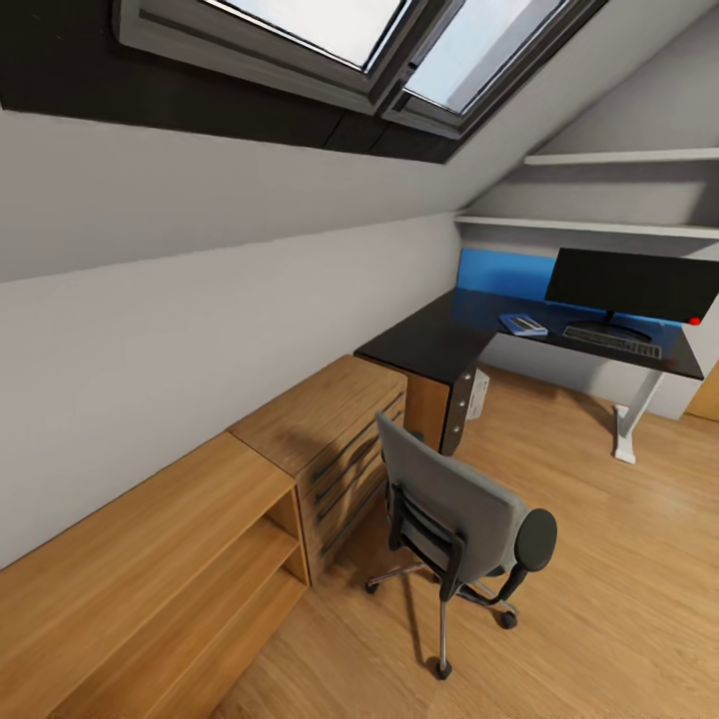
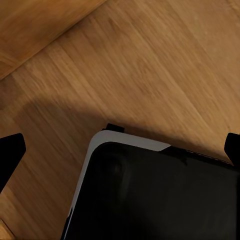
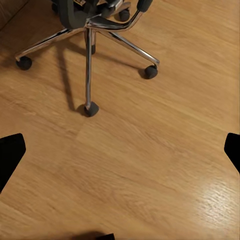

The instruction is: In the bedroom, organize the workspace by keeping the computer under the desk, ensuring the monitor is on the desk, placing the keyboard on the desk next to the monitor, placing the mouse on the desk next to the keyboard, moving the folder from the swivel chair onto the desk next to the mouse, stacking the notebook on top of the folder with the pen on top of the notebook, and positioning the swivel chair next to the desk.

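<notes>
Under sloped attic wall, desk (image 1: pixel 439 340) with monitor (image 1: pixel 629 285), swivel chair (image 1: pixel 454 509) apart; jaws spread

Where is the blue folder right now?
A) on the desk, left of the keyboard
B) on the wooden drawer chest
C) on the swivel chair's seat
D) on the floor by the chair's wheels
A: in the head view the blue folder lies flat on the black desk top, to the left of the keyboard that sits in front of the monitor.
</notes>
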